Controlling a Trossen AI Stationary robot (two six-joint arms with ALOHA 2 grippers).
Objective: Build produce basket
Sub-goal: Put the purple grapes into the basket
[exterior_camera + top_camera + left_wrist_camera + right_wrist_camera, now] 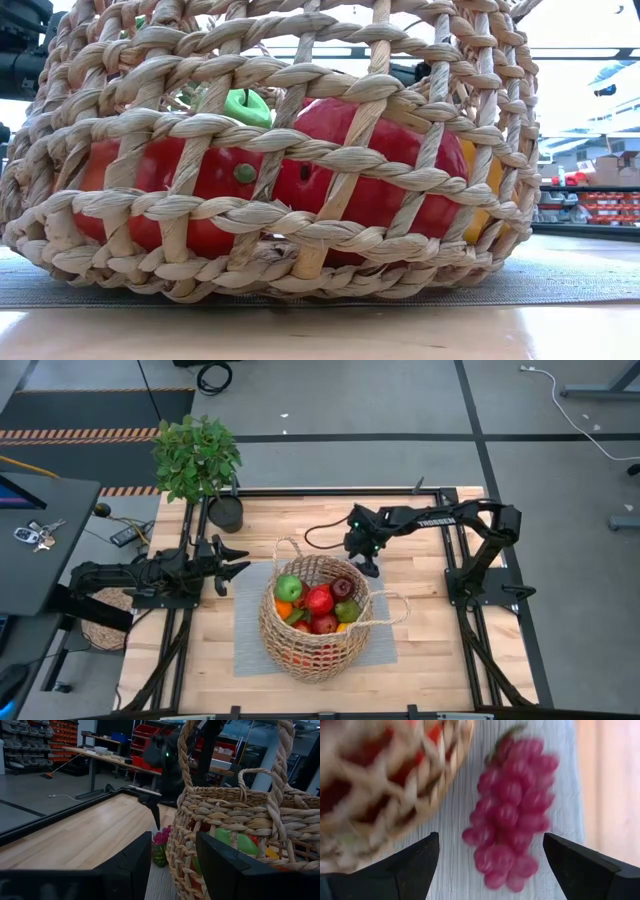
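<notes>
- Dark fingers of our right gripper stand spread wide, holding nothing and touching nothing, with a bunch of purple-red grapes lying between and beyond them on the pale grey mat.
- From above, our right gripper hovers just past the far right edge of the basket, over the spot where the grapes lie; from that view the grapes themselves are hidden.
- We judge the grapes to be the piece in hand: one item left outside, right beside the basket wall.
- Our left gripper waits at the left of the mat, near the basket; its fingers are partly open, holding nothing.
- Most of the work looks done: the produce fills the basket, with a green apple, red fruits and something orange on top.
- At table height, red and green pieces press against the weave low down.
- Beyond, a potted plant stands at the far left of the tabletop.
</notes>
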